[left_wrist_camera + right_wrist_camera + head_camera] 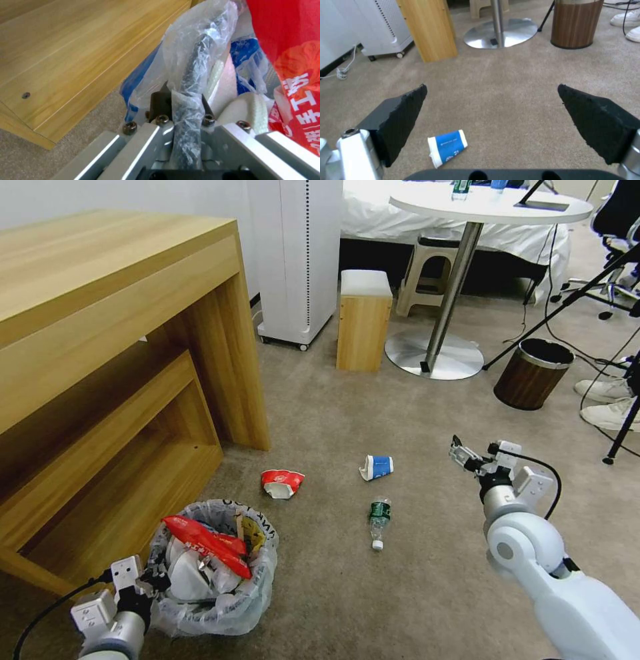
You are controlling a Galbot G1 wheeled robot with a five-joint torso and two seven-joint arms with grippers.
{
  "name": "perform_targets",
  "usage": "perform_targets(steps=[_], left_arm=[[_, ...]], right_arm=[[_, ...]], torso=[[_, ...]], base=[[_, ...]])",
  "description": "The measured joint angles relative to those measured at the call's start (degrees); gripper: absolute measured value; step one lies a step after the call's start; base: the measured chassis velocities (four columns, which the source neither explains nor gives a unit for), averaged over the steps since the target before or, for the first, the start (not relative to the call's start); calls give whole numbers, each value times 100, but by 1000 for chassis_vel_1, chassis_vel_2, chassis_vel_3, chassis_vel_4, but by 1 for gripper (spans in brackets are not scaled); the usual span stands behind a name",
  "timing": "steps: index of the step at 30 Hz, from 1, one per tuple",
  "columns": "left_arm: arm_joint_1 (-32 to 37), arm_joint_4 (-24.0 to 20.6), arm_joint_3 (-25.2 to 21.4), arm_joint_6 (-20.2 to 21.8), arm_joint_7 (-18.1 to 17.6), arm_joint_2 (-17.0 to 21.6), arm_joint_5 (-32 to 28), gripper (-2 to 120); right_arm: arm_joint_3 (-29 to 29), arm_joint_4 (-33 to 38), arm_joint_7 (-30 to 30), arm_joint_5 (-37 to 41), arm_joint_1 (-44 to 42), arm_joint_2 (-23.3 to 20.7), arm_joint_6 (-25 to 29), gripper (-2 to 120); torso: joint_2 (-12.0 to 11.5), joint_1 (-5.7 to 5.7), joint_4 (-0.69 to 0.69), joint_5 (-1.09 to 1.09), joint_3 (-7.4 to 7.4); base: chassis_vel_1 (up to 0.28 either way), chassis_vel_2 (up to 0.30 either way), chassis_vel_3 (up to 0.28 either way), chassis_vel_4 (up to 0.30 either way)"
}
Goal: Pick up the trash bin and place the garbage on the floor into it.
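Your left end effector (185, 100) is pinched on the bagged rim of the trash bin (215, 573), which sits on the beige carpet floor (400, 400) beside the wooden desk (113, 347), holding a red packet (208, 543). Your right end effector (493, 117) hangs spread wide to the right of the blue-white paper cup (377, 467). The red-white cup (282, 482) and green-labelled bottle (379, 521) lie nearby.
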Motion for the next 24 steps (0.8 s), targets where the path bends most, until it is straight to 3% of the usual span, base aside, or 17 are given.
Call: perform_targets(steps=[24], left_arm=[[146, -59, -44, -110, 20, -10, 22, 1]], right_arm=[[-87, 16, -161, -180, -143, 67, 70, 97]], torso=[[0, 0, 0, 0, 1]], base=[[-47, 45, 48, -45]])
